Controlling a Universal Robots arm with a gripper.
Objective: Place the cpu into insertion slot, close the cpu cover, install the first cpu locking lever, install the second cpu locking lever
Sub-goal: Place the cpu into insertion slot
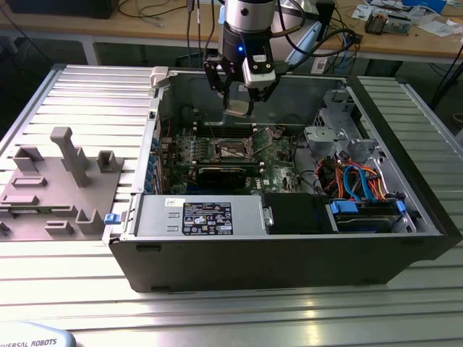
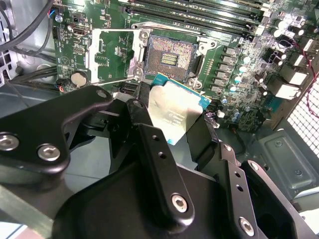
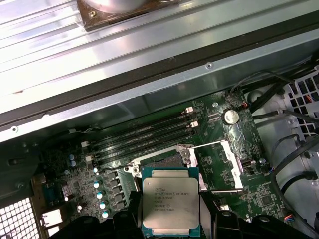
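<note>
The cpu [image 3: 171,204], a flat square chip with a dull silver printed top and a thin green rim, hangs in the air at about 12 o'clock from the insertion slot [image 1: 233,150] in the exterior view. That slot is a dark square socket framed in silvery metal and lies bare. The cpu cover [image 2: 130,63], a thin silvery windowed frame, is swung open at its 3 o'clock.

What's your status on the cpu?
Tool shut on the cpu, above the board. Insertion slot empty, cpu cover open. Nothing in the way.
</note>
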